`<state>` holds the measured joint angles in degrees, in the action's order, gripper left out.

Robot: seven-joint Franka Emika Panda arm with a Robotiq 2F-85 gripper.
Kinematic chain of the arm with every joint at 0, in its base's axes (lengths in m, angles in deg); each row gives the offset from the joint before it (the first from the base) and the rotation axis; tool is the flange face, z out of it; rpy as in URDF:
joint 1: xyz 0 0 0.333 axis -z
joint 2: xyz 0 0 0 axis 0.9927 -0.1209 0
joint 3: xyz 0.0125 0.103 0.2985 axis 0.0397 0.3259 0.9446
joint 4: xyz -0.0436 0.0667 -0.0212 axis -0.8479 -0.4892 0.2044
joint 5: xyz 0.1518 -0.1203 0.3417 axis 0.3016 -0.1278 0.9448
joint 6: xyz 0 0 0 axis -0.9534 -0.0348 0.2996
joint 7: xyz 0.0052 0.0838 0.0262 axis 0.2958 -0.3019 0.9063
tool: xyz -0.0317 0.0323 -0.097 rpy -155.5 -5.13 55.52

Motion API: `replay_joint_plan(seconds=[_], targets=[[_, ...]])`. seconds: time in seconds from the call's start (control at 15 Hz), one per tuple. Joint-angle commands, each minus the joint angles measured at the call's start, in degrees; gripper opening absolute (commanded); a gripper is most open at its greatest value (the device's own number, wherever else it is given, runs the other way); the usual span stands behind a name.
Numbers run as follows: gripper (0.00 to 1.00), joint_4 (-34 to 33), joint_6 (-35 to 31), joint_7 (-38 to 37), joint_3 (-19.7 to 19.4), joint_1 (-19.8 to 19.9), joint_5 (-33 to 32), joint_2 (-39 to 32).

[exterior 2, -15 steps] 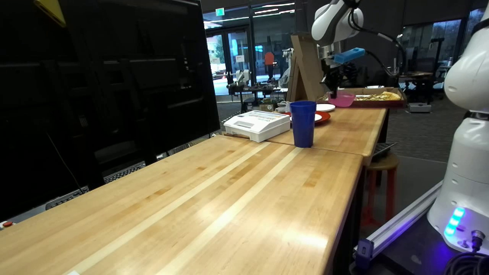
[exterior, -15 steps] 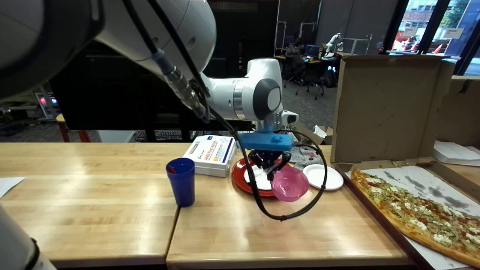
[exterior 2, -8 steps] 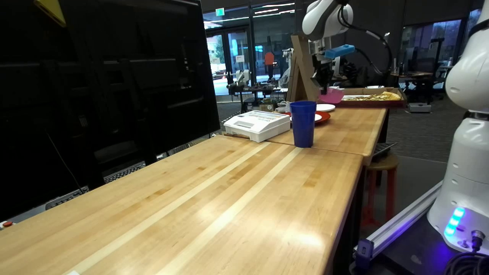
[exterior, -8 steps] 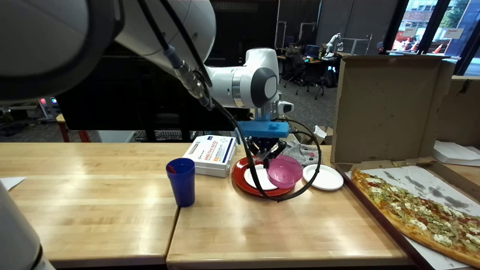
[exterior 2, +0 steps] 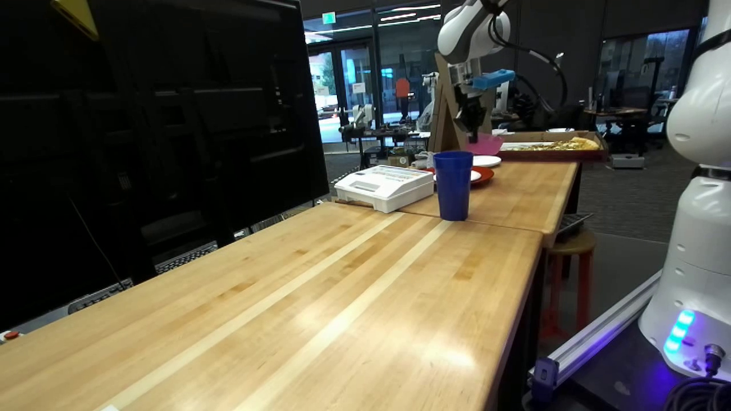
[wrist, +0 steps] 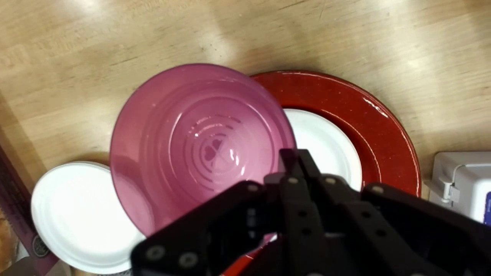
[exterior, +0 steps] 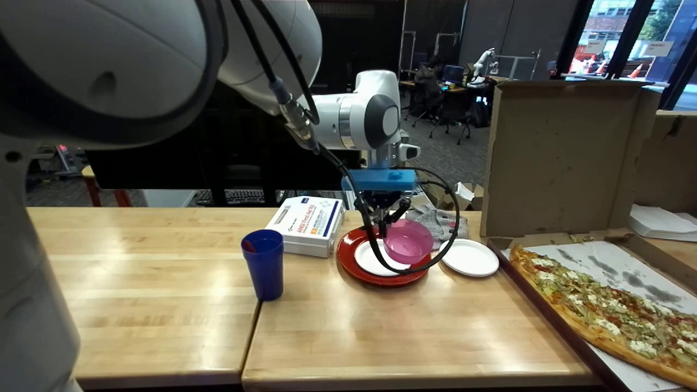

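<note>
One pink bowl (wrist: 215,149) hangs from its pinched rim, above a red plate (wrist: 387,134).

We see the gripper (wrist: 296,154) drawn narrow around the bowl's edge; that thin wall probably suits such a grip, leaving the hollow facing up. Beneath, a small white plate (wrist: 330,149) sits inside the red plate, whose sunken middle likely keeps it centred, and another white plate (wrist: 84,218) lies just beside on the table (exterior: 408,332). Compared with a second ago, we find the bowl and arm (exterior: 375,87) farther back in an exterior view, so more of the red plate's near edge shows below the bowl; the blue cup (exterior: 265,267) and first aid kit (exterior: 305,223) have stayed put.
</note>
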<state>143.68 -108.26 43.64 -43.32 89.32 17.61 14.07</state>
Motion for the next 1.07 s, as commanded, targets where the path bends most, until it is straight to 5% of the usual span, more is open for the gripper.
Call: replay_joint_plan(seconds=[0.0, 1.0], targets=[[0.01, -2.46, 2.0, 0.94, 0.64, -0.85, 0.11, -1.92], [0.01, -4.19, 4.03, -0.6, 3.19, -3.88, -1.12, -6.51]])
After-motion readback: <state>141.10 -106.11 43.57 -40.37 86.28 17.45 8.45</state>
